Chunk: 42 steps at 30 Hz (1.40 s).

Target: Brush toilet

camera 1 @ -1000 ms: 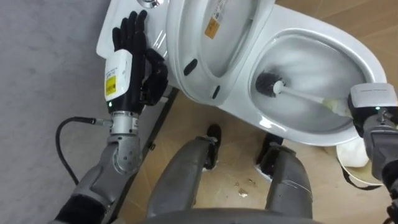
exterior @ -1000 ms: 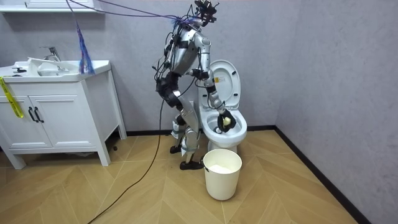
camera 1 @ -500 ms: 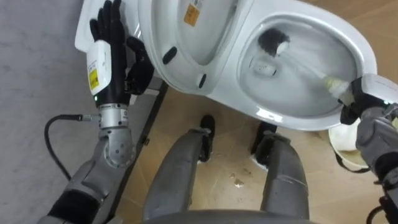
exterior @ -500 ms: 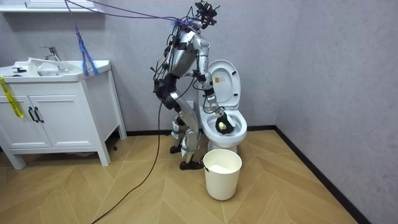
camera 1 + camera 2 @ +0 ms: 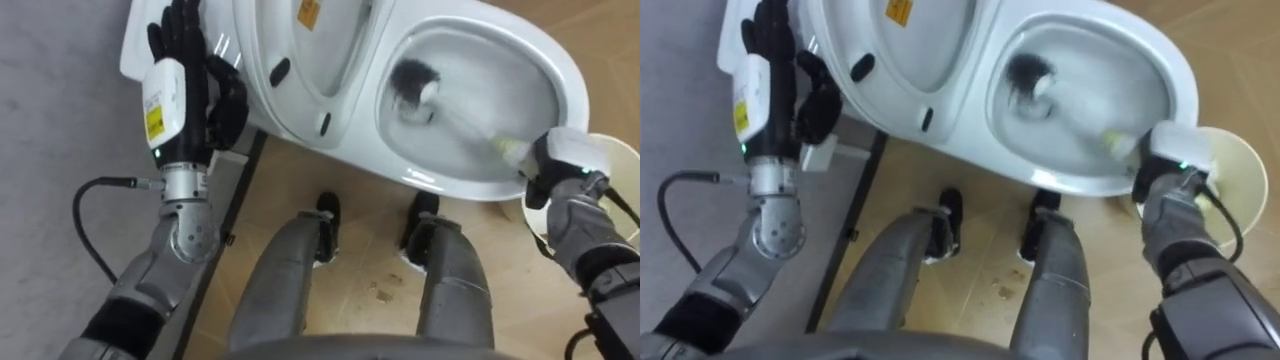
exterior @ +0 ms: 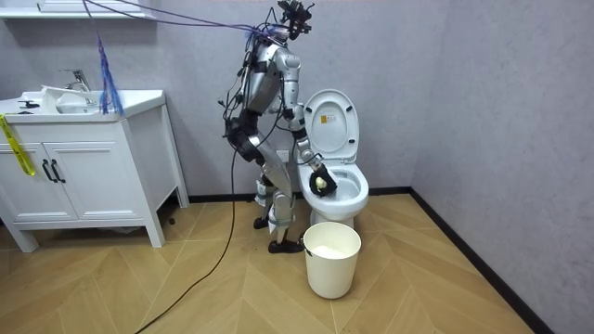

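Grey walls and a wood floor frame a white toilet [image 5: 566, 72] with its lid [image 5: 300, 60] raised. Facing it stands the robot, with a pale bucket [image 6: 331, 255] by its feet. The right hand [image 5: 560, 172] sits at the bowl's near rim, fingers curled round the handle of the toilet brush [image 5: 410, 85]. Beyond those fingers, the dark bristle head lies down inside the bowl. The left hand [image 5: 180, 50] rests on the cistern [image 5: 135, 55] beside the lid, fingers straight.
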### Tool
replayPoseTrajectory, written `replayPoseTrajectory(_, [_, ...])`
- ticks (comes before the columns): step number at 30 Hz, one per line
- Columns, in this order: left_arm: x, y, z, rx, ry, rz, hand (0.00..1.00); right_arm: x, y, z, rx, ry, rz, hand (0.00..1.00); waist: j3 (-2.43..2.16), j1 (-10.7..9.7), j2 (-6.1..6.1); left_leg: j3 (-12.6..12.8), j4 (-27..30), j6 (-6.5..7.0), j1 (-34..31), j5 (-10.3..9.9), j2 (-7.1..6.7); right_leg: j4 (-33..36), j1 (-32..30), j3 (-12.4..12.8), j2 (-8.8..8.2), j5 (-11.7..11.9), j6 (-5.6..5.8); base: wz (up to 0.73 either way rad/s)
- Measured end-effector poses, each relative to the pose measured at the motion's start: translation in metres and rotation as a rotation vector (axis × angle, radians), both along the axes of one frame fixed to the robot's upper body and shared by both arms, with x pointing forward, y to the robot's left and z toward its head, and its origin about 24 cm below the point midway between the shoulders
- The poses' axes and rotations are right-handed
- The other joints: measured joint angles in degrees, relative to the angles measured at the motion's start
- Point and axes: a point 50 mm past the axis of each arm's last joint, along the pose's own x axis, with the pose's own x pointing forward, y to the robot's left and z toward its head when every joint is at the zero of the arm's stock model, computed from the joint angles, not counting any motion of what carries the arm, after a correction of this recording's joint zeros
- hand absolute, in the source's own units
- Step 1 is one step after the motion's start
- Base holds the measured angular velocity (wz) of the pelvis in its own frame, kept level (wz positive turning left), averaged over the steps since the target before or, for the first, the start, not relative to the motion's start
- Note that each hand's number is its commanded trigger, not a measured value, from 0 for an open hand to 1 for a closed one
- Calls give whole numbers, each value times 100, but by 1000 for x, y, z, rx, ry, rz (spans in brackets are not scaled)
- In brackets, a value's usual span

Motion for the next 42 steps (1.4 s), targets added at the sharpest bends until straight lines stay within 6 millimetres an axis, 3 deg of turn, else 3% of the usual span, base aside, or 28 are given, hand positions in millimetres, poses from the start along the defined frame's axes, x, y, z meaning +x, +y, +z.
replayPoseTrajectory(6, [-5, -2, -8, -2, 36, -5, 0, -10, 2, -7, -64, 56, 40, 100, 8, 45, 80, 96, -156, -1, 245, -5, 81, -226, 232, 32, 100, 49, 15, -8])
replayPoseTrajectory(11, [-7, 0, -10, -2, 46, 6, 0, -14, -8, -4, -130, 87, 64, 100, 27, 49, 102, 60, -229, -44, 263, 16, 97, -260, 237, 36, 143, 30, -18, 0])
replayPoseTrajectory(15, [-8, 0, -11, -4, 54, 4, 0, -9, -25, 8, -222, 101, 106, 100, 28, 183, 114, 102, -252, -53, 264, 8, 116, -265, 199, 109, 163, 33, -26, -5])
replayPoseTrajectory(20, [-6, -2, -5, -11, 29, -10, 0, 2, -44, 29, -327, 101, 150, 100, 48, 204, 47, 131, -230, -55, 145, 8, 67, -19, -5, 87, 7, -87, -70, 11])
replayPoseTrajectory(22, [-6, -2, -1, -12, 11, -17, 0, 7, -52, 39, -375, 92, 164, 100, 46, 234, 28, 124, -96, -50, -12, -12, 76, 145, -159, 83, -14, -138, -135, 8])
replayPoseTrajectory(26, [-4, -3, 5, -16, -14, -24, 0, 12, -61, 51, -421, 77, 174, 100, 45, 309, 18, 93, 245, -52, -272, -141, 85, 475, -418, 120, -35, -266, -159, 0])
replayPoseTrajectory(30, [1, -6, 9, -23, -28, -36, 0, 9, -60, 48, -425, 72, 182, 100, 44, 283, 20, 22, 531, -62, -412, -248, 72, 736, -504, 105, -75, -415, -96, 9])
replayPoseTrajectory(36, [1, -10, 8, -21, -20, -39, 0, 6, -41, 32, -414, 49, 190, 100, -14, 285, 127, -16, 556, -45, -414, -268, 73, 700, -452, 6, -92, -390, -92, 1])
replayPoseTrajectory(42, [-4, -13, 1, -25, -10, -22, 0, 5, -24, 21, -375, 25, 182, 100, -23, 319, 165, -32, 407, -90, -281, -240, 94, 544, -302, 2, -1, -373, -99, -1])
